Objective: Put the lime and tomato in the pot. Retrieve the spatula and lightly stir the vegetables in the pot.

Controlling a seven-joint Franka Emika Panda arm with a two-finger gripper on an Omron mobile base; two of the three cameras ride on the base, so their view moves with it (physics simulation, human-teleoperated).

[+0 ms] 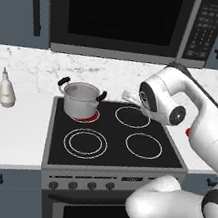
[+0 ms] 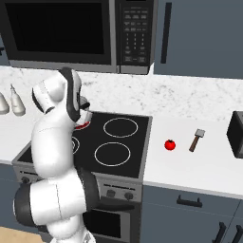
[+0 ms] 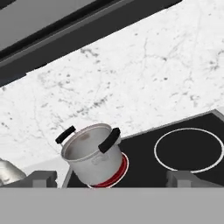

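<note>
Simulated kitchen, stove [image 1: 112, 160] set between two stretches of white counter [image 2: 199, 166]. Steel pot [image 1: 81, 99] standing on the back left burner, which glows red beneath it; inside of the pot looks empty from the hand view, though the bottom is only partly visible. Tomato [image 2: 170, 144] lying on the counter right of the stove, around the middle of its depth, with the spatula [image 2: 197, 140] just beside it, further right, handle pointing toward the front edge. No lime identifiable anywhere.

Gripper [image 3: 111, 179] raised above the stove, aimed toward the pot and the back wall. Finger tips [image 3: 41, 178] set wide apart at the bottom of the hand view, nothing between them: hand open and empty.

Judged step: lime already in the pot, tomato still to come. Next move calls for swinging the arm right, away from the pot, down over the tomato, closing gently on the small round ball so it does not roll off toward the spatula, then carrying it back to the pot.
</note>
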